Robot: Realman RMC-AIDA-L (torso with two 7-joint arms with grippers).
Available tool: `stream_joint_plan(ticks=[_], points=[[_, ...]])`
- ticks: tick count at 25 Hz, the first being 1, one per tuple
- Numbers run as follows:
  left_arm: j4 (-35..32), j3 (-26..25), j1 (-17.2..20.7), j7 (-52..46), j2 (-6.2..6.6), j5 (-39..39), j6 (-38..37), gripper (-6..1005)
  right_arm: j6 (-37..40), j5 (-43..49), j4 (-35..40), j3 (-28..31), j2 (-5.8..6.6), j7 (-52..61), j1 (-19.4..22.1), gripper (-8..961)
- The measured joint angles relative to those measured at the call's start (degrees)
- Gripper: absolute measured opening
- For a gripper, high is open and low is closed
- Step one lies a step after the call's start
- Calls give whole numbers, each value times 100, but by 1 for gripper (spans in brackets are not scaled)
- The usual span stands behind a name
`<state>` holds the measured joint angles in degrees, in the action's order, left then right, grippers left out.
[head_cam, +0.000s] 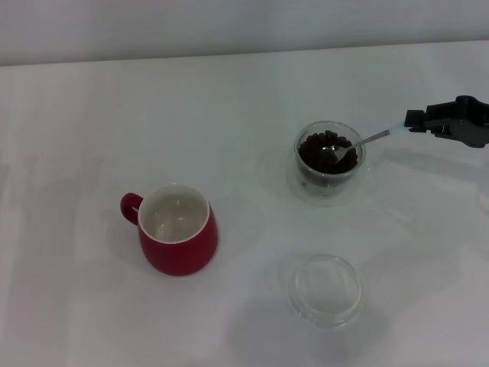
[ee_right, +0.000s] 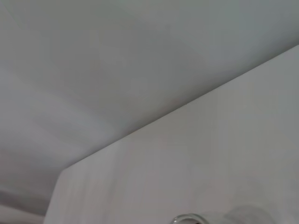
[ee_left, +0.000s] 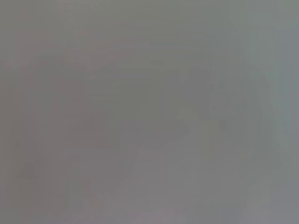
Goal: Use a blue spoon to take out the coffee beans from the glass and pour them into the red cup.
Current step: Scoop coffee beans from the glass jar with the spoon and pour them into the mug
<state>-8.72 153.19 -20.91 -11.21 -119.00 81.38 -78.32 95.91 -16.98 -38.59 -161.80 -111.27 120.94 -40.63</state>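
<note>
The glass point(head_cam: 330, 160) stands on its clear saucer at right of centre, full of dark coffee beans point(head_cam: 321, 145). The blue spoon point(head_cam: 365, 141) has its metal bowl resting in the beans and its pale handle running out to the right. My right gripper point(head_cam: 416, 122) is shut on the handle's end, level with the glass rim. The red cup point(head_cam: 178, 229) stands at the front left, white inside and empty, handle to the left. A sliver of glass rim point(ee_right: 187, 218) shows in the right wrist view. My left gripper is out of view.
A shallow clear glass dish point(head_cam: 324, 289) lies on the white table point(head_cam: 76, 122) in front of the glass. The left wrist view shows only a plain grey surface.
</note>
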Motion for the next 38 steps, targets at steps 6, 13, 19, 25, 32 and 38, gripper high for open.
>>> stream_joint_plan(ticks=[6,13,19,25,32,38], points=[[3,0,-21,-2,0,0,0,892,4,-7,158,0,63,17,26,175],[3,0,-44,-6,0,-2,1,891,-22,-68,653,7,268,201,65,177],[11,0,-23,-14,0,0,4,892,-144,-88,733,15,315,421,116,178],[23,0,-13,-14,3,-1,22,891,-104,-358,857,20,372,487,248,180],[84,1,-41,-126,9,-29,49,892,320,-645,985,8,341,417,308,182],[83,19,-58,-134,2,-35,53,892,599,-650,998,7,117,309,135,183]])
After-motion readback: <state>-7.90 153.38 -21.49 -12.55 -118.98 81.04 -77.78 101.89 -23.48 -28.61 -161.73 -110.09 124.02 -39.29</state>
